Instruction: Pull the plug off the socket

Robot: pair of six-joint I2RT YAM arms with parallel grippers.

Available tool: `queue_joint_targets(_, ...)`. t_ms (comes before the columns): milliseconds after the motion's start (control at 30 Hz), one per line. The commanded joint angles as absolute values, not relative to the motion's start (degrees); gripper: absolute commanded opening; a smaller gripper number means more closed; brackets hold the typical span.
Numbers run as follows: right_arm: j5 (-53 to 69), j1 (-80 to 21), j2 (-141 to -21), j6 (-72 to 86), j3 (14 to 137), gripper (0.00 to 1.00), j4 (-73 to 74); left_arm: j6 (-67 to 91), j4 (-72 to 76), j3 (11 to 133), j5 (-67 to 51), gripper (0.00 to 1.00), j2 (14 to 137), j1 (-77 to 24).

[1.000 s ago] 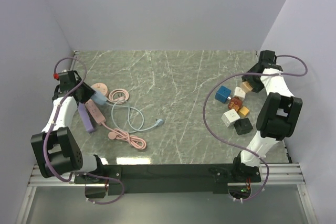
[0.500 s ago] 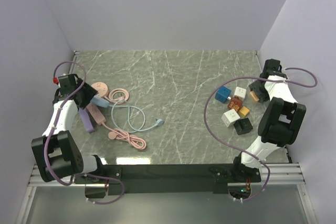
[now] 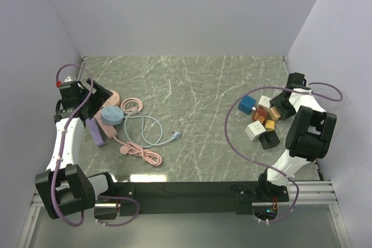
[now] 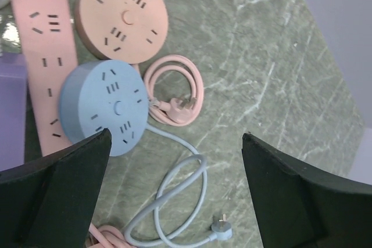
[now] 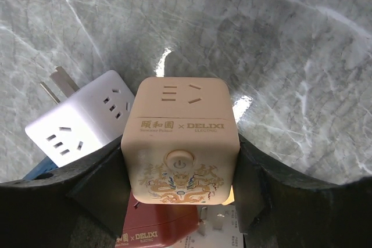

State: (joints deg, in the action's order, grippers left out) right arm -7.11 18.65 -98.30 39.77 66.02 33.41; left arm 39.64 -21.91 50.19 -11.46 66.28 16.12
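My left gripper (image 4: pixel 177 137) is open and hovers over the table with nothing between its fingers; in the top view it (image 3: pixel 97 92) sits at the far left. Below it lies a round blue socket (image 4: pixel 107 107) (image 3: pixel 110 114), leaning on a pink strip. Its grey-blue cord (image 4: pixel 174 196) loops to a blue plug (image 4: pixel 222 230) (image 3: pixel 177 135) that lies free, prongs bare. My right gripper (image 5: pixel 180 166) (image 3: pixel 283 105) is shut on a beige cube socket (image 5: pixel 180 137), one finger on each side of it.
A round pink socket (image 4: pixel 123 21), a pink strip (image 4: pixel 46 56), a purple strip (image 4: pixel 11 108) and a coiled pink cord with its plug (image 4: pixel 174 91) crowd the left. Cube sockets cluster at the right: white (image 5: pixel 81 120), red (image 5: pixel 157 225), blue (image 3: pixel 246 104), black (image 3: pixel 268 139).
My left gripper has opened and drawn back from the round blue socket, which now leans on the pink strip. The right gripper shifted slightly nearer, still holding the beige cube.
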Motion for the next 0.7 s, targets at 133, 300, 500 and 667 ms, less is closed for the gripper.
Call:
queue_joint_targets(133,-3.1,17.6,-100.7,38.8,66.4,0.78,32.5,39.2,-19.3,52.6,-19.9,0.99,64.3,16.2)
queue_joint_targets(300,-2.8,16.4,-94.0,38.6,66.8,0.94,34.6,39.5,-17.8,52.8,-24.6,0.99,63.5,16.0)
queue_joint_targets(500,-2.3,14.6,-84.1,35.9,69.9,0.96,40.7,39.8,-15.4,53.4,-29.3,1.00,63.5,14.4)
queue_joint_targets(667,8.0,10.6,-70.8,30.5,64.2,0.96,38.2,39.0,-14.7,54.7,-32.2,0.99,64.0,11.7)
